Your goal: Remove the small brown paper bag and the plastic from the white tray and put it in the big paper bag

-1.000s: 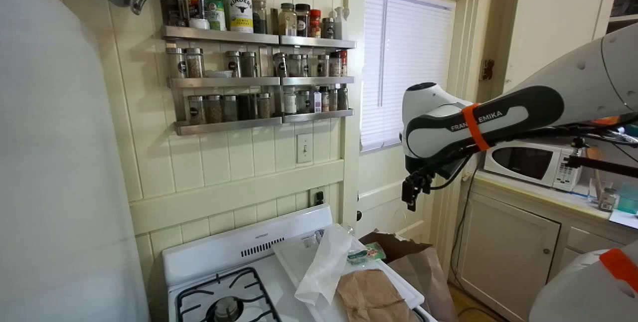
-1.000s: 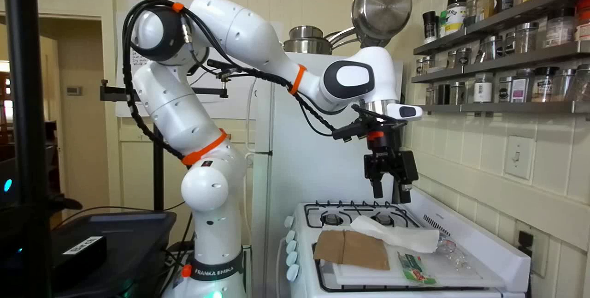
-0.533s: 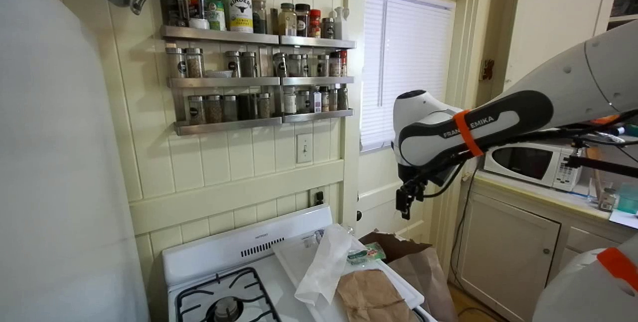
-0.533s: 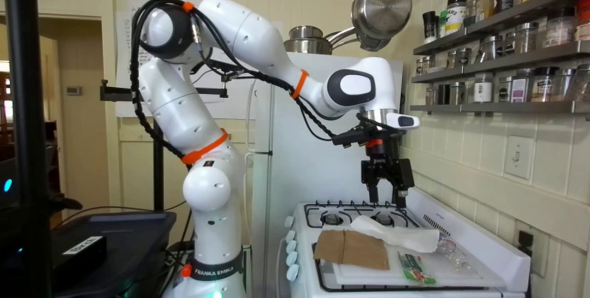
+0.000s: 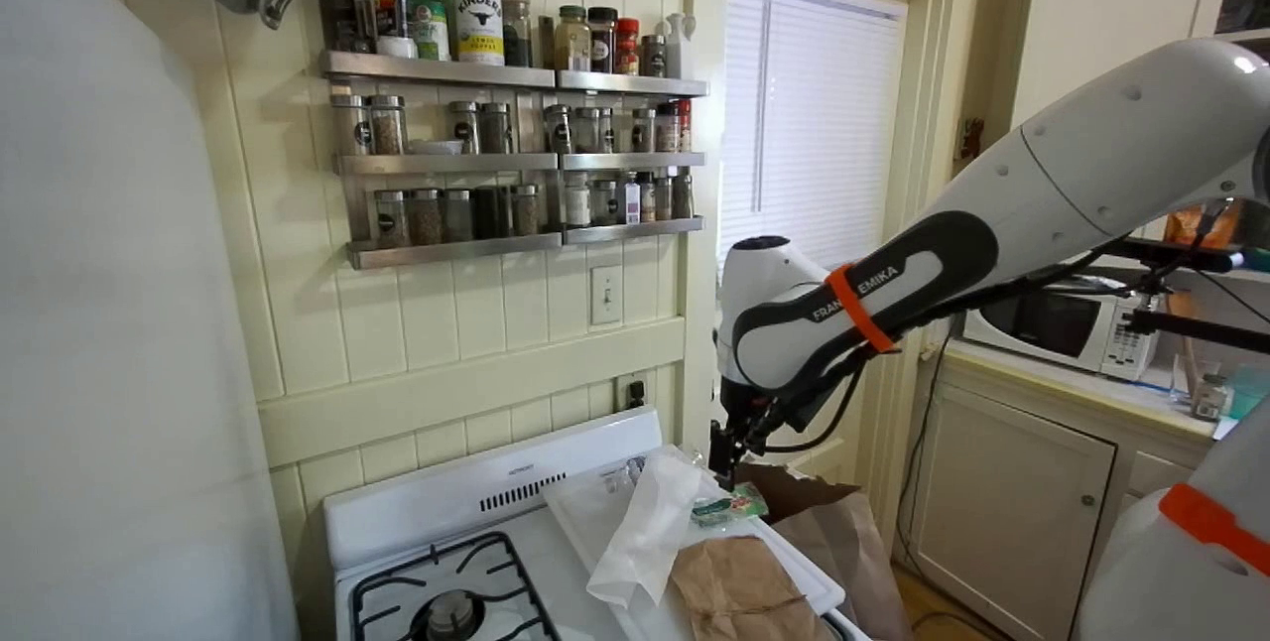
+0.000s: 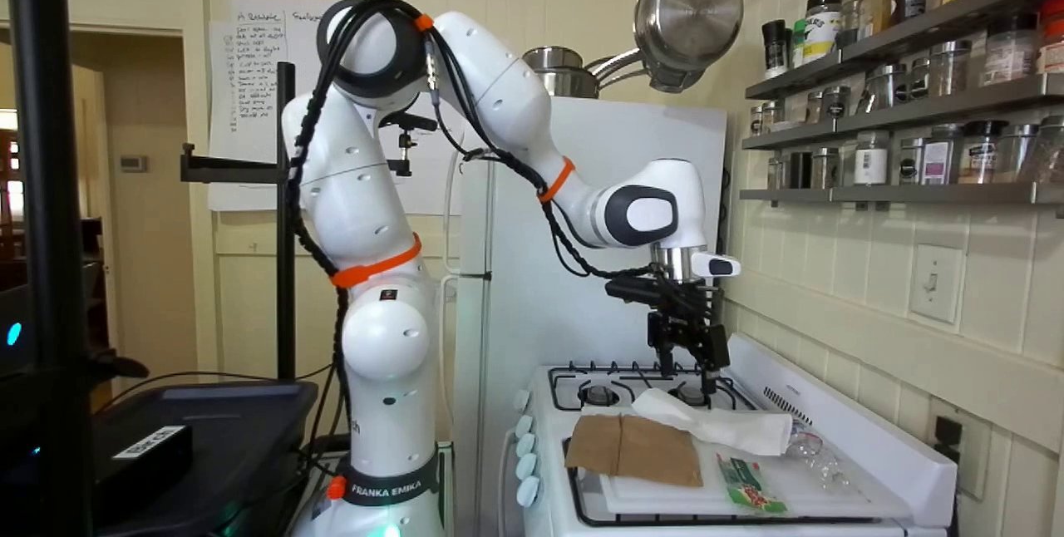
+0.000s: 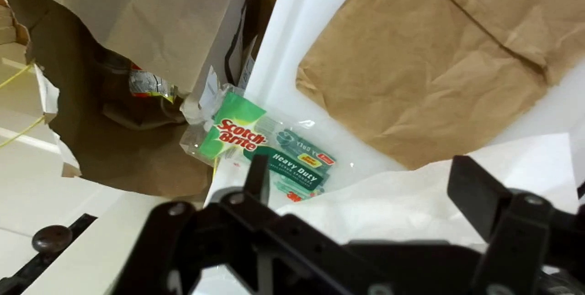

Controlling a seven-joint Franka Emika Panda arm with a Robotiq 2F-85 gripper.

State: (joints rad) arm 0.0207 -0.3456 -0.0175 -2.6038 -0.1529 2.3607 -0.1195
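The black two-fingered gripper (image 6: 688,375) sits lower than it did a second ago in both exterior views, and in an exterior view it has also shifted across, away from over the large brown paper bag with a ragged rim (image 5: 838,552) and closer to the stove. Its fingers (image 7: 475,194) are released, spread wide apart, and hang above the flat white tray with a low rim (image 7: 283,71).

What lies below the fingers is placed as before. The small, crumpled tan-brown paper bag (image 7: 429,66) rests on the tray ahead of them in the wrist view, mostly toward the finger at the right. Just ahead of the finger at the left, and partly hidden by it, is the green-and-clear plastic Scotch-Brite wrapper (image 7: 274,149), one end reaching past the tray's edge. Farther out beyond that finger opens the large bag's mouth. A long, crinkled white sheet (image 7: 397,199) runs below the gap between both fingers.

In an exterior view, crumpled clear plastic (image 6: 823,462) lies on the tray to the right of the fingers in the picture, near the back panel of the white stove (image 6: 873,445).
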